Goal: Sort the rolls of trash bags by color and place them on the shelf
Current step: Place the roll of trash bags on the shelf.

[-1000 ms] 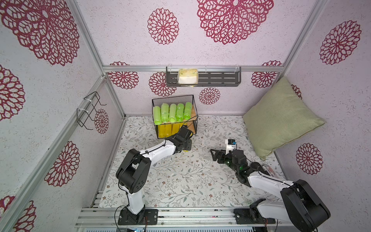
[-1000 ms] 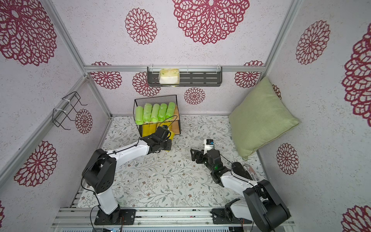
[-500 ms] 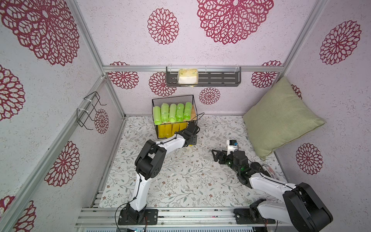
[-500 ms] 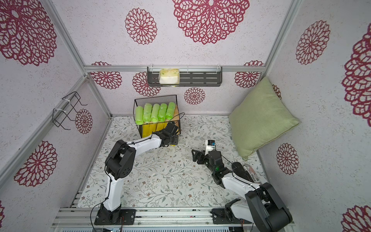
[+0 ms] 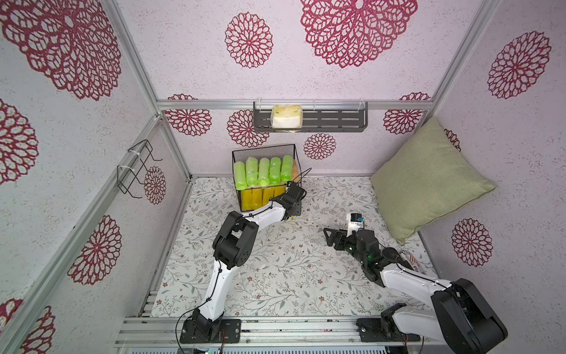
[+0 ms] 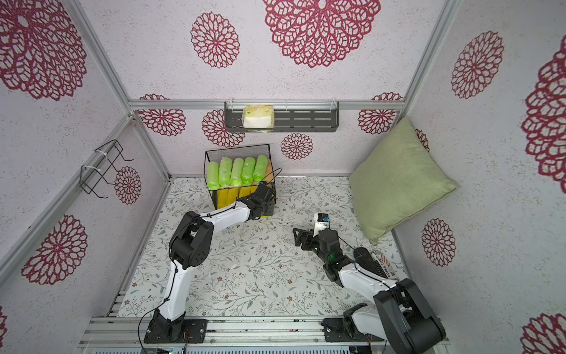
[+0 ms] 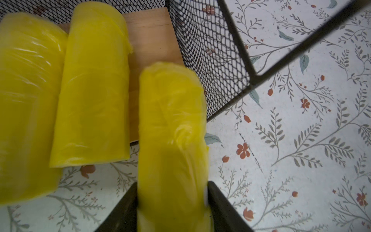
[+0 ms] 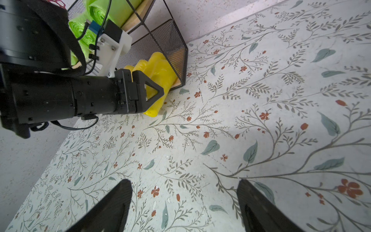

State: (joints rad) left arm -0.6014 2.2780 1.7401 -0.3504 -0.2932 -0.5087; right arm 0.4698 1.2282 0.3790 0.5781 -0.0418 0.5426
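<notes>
A: Where is the roll that's in play?

B: A yellow roll point(image 7: 172, 120) lies between the jaws of the left tool point(image 7: 172, 186), at the right end of the lower tier of the shelf point(image 5: 265, 150). Its far end sits on the lower board point(image 7: 152, 36), just beside the mesh side wall point(image 7: 200, 50). Its near end sticks out over the surface point(image 5: 291, 275).

A: Gripped?

B: The jaws stand narrow, close against both sides of it. Whether they press it I cannot tell; the roll is blurred there.

A: And the others?

B: Five green rolls point(image 5: 264, 171) lie side by side on the upper board, with four more yellow rolls point(image 5: 260, 196) below them. The right tool point(image 8: 184, 181) hangs wide and holds nothing. It is low over the surface and well apart from the shelf.

A: What crowds the spot?

B: The shelf's black corner wire and that mesh wall, right by the roll. Further off, a green pillow point(image 5: 428, 184) leans in the right corner. A dark slotted rack point(image 5: 333, 121) on the back wall holds a wrapped yellow-and-white pack point(image 5: 287, 116). A bare wire hanger point(image 5: 137, 167) hangs on the left wall.

A: Any writing?

B: A striped packet point(image 6: 381, 266) under the right arm shows the word "Place"; the letters before it are unclear. Print on the pack is too small to read.
</notes>
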